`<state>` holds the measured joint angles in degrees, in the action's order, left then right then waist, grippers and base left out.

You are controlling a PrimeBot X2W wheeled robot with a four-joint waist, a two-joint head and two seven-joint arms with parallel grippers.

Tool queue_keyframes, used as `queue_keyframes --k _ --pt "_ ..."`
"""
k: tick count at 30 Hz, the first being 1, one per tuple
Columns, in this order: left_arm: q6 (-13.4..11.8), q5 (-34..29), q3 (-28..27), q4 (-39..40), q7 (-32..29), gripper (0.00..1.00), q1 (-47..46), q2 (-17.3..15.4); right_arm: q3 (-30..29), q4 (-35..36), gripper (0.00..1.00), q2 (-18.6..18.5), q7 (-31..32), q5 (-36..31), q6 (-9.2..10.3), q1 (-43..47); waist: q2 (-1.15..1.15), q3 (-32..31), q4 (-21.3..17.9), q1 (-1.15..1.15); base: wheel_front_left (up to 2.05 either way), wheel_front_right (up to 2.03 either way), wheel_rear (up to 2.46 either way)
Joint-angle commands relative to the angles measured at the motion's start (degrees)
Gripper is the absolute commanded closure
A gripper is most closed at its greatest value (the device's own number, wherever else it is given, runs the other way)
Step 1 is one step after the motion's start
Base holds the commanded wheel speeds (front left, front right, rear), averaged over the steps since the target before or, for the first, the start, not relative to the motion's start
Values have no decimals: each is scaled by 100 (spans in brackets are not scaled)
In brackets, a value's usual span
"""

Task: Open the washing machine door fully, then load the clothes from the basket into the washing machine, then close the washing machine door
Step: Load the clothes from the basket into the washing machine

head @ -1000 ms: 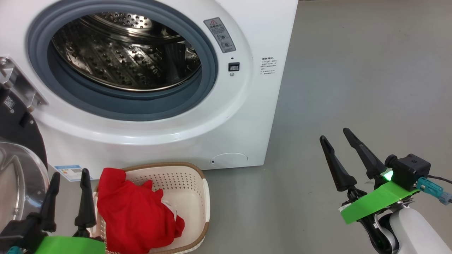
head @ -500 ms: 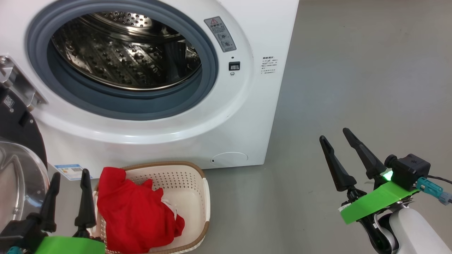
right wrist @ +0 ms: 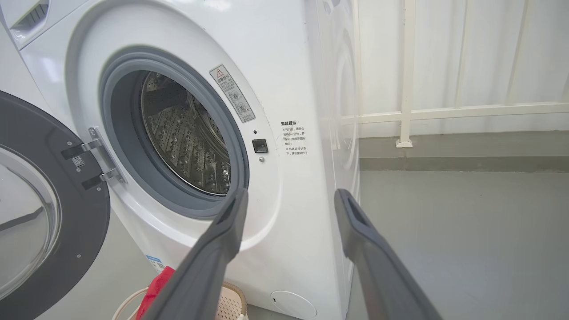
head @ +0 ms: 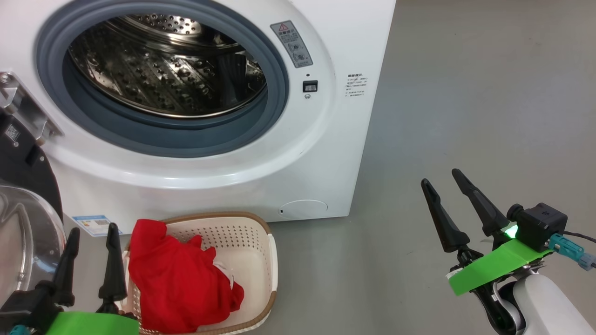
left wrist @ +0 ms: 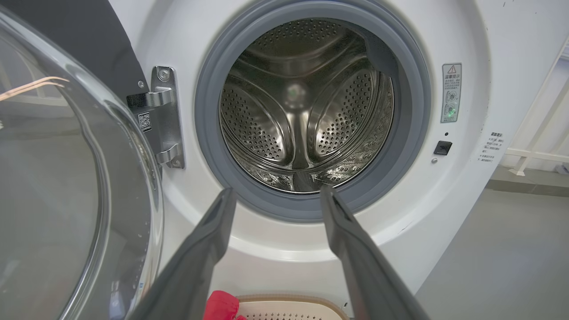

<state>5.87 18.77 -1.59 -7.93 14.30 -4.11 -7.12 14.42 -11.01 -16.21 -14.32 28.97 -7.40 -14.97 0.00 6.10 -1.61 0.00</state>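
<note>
The white washing machine [head: 344, 42] stands with its steel drum [head: 167, 70] exposed. Its door [head: 21, 218] is swung wide open to the left, black rim and glass bowl facing out; the door [left wrist: 66, 178] also shows in the left wrist view and the door [right wrist: 44, 213] in the right wrist view. On the floor in front sits the cream basket [head: 251, 242] holding red clothes [head: 177, 284]. My left gripper [head: 92, 231] is open, just left of the basket, nothing between its fingers. My right gripper [head: 442, 177] is open over bare floor at the right.
Grey floor [head: 489, 93] stretches to the right of the machine. A white railing [right wrist: 406, 89] stands behind it in the right wrist view. A blue sticker [head: 91, 224] and a round service flap [head: 302, 209] mark the machine's lower front.
The head view has shifted slightly. Neither gripper nor the clothes have moved.
</note>
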Motion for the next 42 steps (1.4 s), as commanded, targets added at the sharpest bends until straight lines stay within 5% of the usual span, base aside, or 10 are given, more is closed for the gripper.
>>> queue_keyframes --k 1,22,42 --pt "35 -84 -207 114 70 0 -218 -86 83 147 0 -23 -68 5 -9 6 0 6 -1 0 0 0 0" --pt "34 -111 -207 121 70 0 -270 -73 49 195 0 -17 -68 -13 -9 -45 0 205 -10 0 0 0 0" --pt "-71 -76 -74 -260 -30 0 -782 -88 -2 329 0 59 -68 -105 -9 -341 0 1070 -126 0 0 0 0"
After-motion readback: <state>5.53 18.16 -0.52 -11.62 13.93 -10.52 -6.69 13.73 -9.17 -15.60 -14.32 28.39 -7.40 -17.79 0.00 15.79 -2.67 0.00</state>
